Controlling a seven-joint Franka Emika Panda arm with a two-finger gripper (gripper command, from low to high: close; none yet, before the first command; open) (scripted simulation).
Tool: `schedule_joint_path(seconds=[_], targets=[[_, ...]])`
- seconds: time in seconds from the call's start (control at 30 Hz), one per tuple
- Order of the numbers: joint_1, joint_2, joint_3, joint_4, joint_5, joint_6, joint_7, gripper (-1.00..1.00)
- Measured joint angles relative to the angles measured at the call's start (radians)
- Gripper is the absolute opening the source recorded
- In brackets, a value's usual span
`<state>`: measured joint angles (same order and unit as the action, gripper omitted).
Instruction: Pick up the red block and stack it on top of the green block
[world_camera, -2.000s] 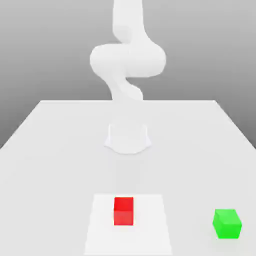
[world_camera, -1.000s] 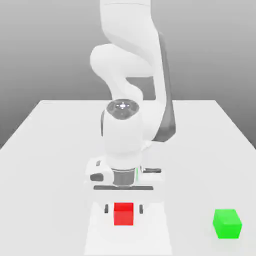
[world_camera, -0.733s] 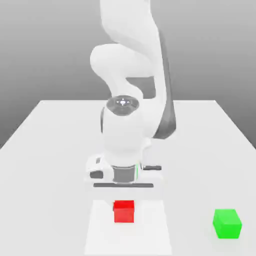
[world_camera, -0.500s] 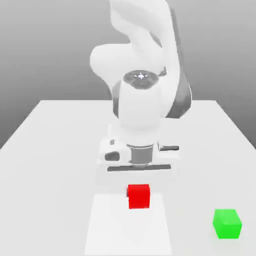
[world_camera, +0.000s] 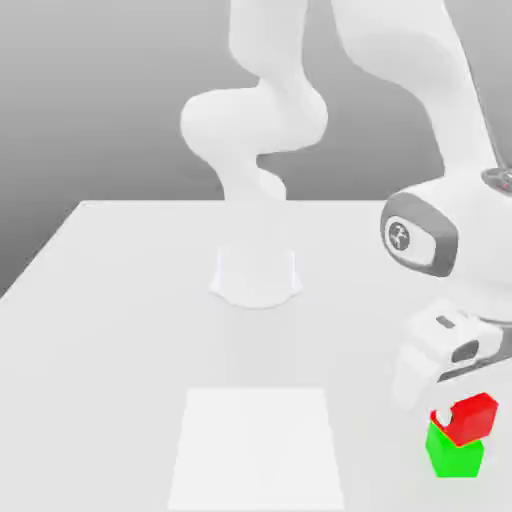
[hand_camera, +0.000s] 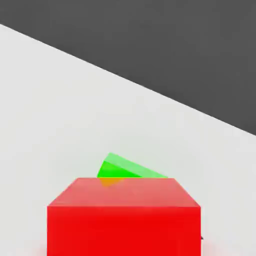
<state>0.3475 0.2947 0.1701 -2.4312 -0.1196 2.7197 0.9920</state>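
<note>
Near the corner of the white tabletop (world_camera: 120, 300) closest to the camera, at the exterior view's right, the green block (world_camera: 455, 455) is sitting flat on the surface. Resting on top of it, the red block (world_camera: 470, 416) is lying tilted and turned askew, so its edges are not lining up with the green block beneath, and part of it is reaching past the green block toward the exterior view's right. From the hand view, the red block (hand_camera: 124, 217) is looming large in the foreground, with a wedge of the green block (hand_camera: 125, 168) peeking out behind its upper edge.

Directly above the two blocks, the white Franka arm's end effector (world_camera: 452, 405) is hanging, its body covering part of the red block. Whether its fingers are spread apart or closed on the red block cannot be told.

Toward the near middle of the tabletop, a slightly brighter square patch (world_camera: 257, 448) is lying flat. Farther back, the arm's round base (world_camera: 256, 276) is standing on the tabletop.
</note>
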Motion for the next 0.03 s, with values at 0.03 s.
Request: schedule_joint_path(seconds=[0.03], targets=[[0.0, 0.0, 0.0, 0.0, 0.0, 0.0, 0.0, 1.0]])
